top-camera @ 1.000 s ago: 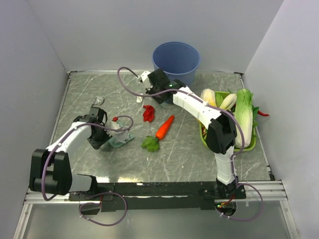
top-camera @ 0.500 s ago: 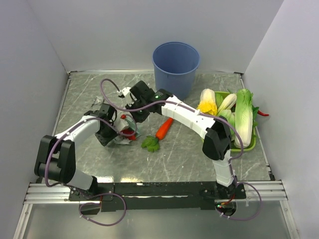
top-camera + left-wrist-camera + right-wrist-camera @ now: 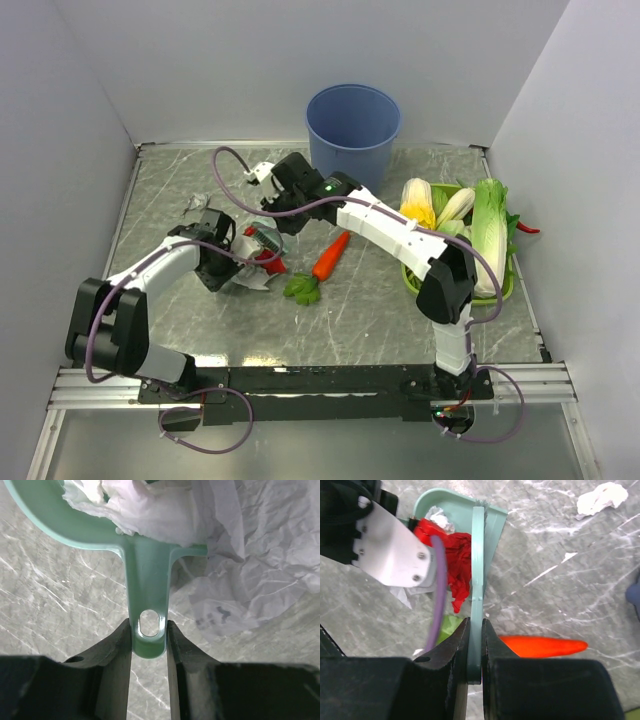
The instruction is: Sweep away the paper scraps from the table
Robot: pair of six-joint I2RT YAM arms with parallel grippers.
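Observation:
My left gripper [image 3: 148, 635] is shut on the handle of the teal dustpan [image 3: 148, 580], which lies on the table [image 3: 380, 310] left of centre. White paper scraps [image 3: 150, 510] are piled in the pan, and a bigger crumpled sheet [image 3: 250, 570] lies against its right side. My right gripper [image 3: 475, 640] is shut on the flat handle of the teal brush [image 3: 478, 555], whose head stands at the pan's mouth. A red scrap [image 3: 455, 560] lies in the pan [image 3: 495, 522] beside the brush. Another white scrap [image 3: 602, 497] lies loose on the marble [image 3: 197, 203], behind the left arm.
An orange carrot [image 3: 330, 257] with green leaves lies just right of the dustpan. A blue bucket [image 3: 353, 125] stands at the back centre. A green tray [image 3: 508, 285] of vegetables fills the right side. The left wrist [image 3: 385, 545] sits close to the brush.
The right arm swept the brush from near the bucket to the dustpan, pushing the red scrap into it, then drew back slightly. The left arm slid the pan a little rightward.

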